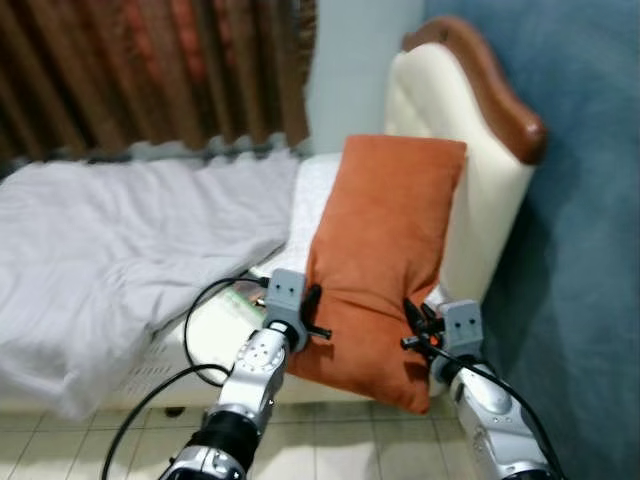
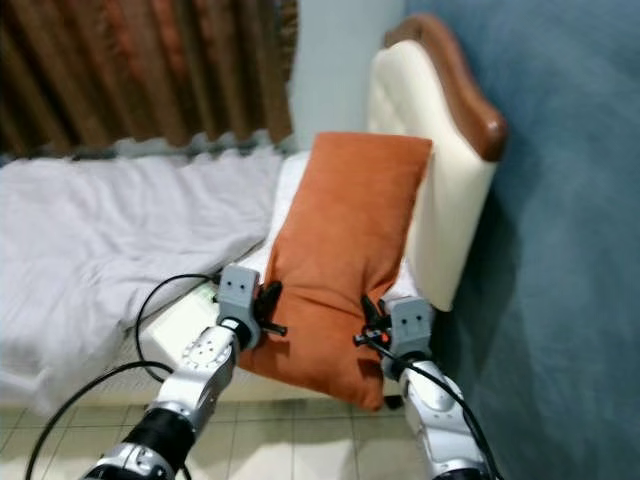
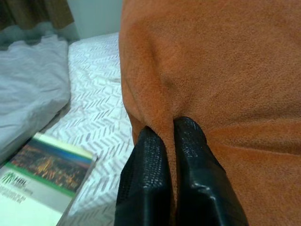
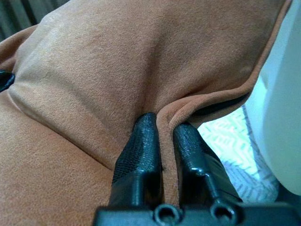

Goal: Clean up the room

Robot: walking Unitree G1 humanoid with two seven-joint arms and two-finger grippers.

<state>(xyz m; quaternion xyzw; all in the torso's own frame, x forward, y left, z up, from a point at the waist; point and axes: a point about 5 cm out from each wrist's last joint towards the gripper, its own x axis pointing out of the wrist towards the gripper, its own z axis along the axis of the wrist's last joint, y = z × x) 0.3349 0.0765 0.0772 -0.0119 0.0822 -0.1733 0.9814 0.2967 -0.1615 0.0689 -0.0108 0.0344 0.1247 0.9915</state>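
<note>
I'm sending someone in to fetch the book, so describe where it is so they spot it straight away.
Start at the bed's cream headboard and the orange pillow held upright before it by the left tool and right tool. Beside the pillow's lower left edge, the book lies flat on the patterned mattress, its green-banded photo cover setting it apart from the grey blanket.

Count as observed: one orange pillow (image 1: 385, 262), standing upright at the right of the bed (image 1: 310, 185). One bed, with one cream headboard (image 1: 455, 150) at its far right. One grey blanket (image 1: 120, 240), spread over the left portion of the bed. One book (image 3: 44, 174), lying on the near part of the mattress, left of the pillow. Two tools: the left tool (image 1: 316, 312) and the right tool (image 1: 415, 325), each pinching the pillow's fabric.
</note>
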